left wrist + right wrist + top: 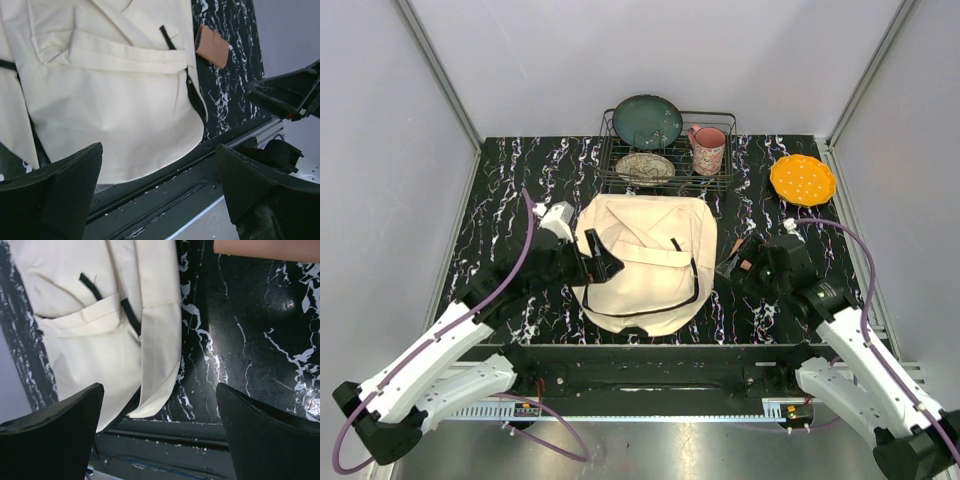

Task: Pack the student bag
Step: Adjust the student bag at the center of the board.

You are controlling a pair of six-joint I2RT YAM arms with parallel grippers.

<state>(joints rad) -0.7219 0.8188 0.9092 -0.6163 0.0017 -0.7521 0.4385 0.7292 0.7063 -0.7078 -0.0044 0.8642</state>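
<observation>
Student bag (645, 265) lies flat; rack (720, 113) holds plates (647, 121), mug (708, 150); left hand (605, 262), right hand (733, 262) released.

Matt cream canvas student bag (645, 262) on glossy black marbled table (510, 200).

Black marble-look table (510, 190) with white veins, enclosed by plain pale grey walls (620, 60); aluminium posts (439, 75) at back corners, metal rail (650, 410) along near edge. Even light.
</observation>
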